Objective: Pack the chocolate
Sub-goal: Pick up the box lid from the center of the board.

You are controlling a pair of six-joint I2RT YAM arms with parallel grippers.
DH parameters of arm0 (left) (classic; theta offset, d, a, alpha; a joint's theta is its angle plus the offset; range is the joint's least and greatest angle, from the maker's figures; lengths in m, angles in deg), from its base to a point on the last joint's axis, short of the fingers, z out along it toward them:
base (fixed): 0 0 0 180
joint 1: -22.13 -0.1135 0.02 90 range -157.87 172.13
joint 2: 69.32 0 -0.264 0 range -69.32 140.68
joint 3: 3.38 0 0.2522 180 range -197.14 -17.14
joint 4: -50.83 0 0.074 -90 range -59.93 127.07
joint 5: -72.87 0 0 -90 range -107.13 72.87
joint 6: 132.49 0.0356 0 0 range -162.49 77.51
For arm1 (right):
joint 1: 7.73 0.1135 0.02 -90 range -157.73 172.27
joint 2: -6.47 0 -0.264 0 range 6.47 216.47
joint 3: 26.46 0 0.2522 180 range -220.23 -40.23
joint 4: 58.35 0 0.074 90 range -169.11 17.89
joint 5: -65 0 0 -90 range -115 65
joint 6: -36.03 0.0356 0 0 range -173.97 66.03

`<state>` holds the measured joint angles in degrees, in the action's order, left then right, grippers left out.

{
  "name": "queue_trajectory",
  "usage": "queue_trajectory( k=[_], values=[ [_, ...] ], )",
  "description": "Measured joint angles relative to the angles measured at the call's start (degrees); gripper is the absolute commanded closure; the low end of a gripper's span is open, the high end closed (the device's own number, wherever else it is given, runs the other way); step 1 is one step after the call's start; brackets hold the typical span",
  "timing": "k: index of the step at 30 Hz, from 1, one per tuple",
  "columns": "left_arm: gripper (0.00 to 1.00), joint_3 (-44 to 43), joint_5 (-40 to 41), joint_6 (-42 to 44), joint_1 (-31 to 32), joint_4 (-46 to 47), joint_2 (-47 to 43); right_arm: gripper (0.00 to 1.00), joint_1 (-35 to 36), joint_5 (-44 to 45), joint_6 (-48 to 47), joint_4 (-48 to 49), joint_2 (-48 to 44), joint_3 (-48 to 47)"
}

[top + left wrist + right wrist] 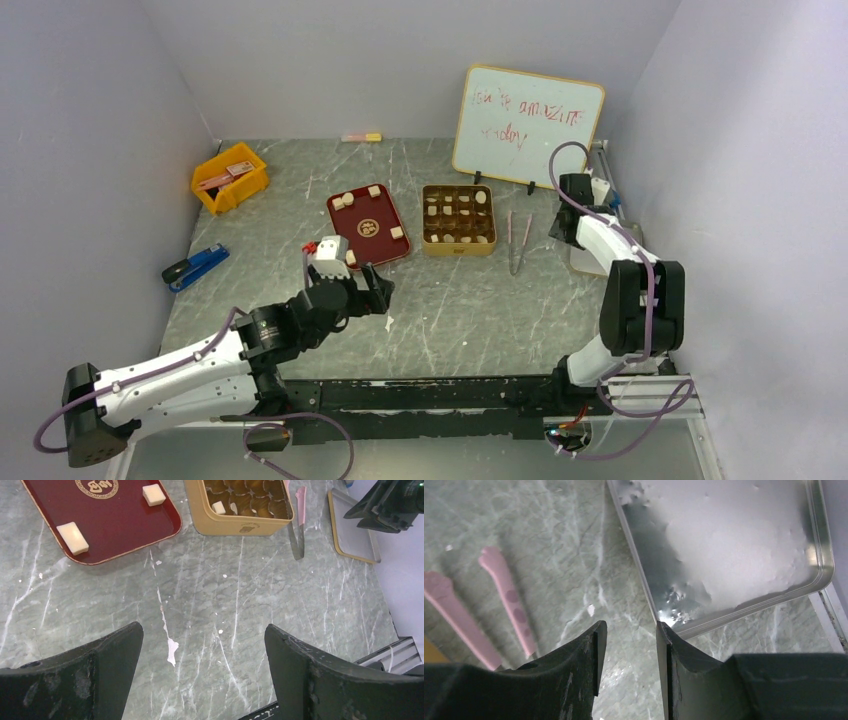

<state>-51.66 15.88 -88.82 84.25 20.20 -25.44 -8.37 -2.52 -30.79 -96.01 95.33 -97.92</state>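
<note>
While L claw point(202, 632) gapes, choc point(73, 537) lies ahead on tray point(120, 522).

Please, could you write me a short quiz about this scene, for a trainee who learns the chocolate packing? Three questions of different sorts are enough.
1. True or false: the left gripper has its fingers shut on something.
2. Which thing lies between the gold tin and the metal pan? A) pink-handled tweezers B) a spoon C) a cup
3. Fill in: loose chocolate lies on the dark red ____, not yet in the tin.

Key:
1. False: the fingers stand wide open and empty.
2. A.
3. tray.
</note>
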Motion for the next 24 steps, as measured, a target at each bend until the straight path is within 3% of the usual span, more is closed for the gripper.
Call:
queue_trajectory(
  k=[24],
  values=[
    [0.05,2.3,-3.5,-0.1,0.0,5.0,1.1,0.56,-3.7,-0.6,0.0,6.9,11.8,0.6]
  ],
)
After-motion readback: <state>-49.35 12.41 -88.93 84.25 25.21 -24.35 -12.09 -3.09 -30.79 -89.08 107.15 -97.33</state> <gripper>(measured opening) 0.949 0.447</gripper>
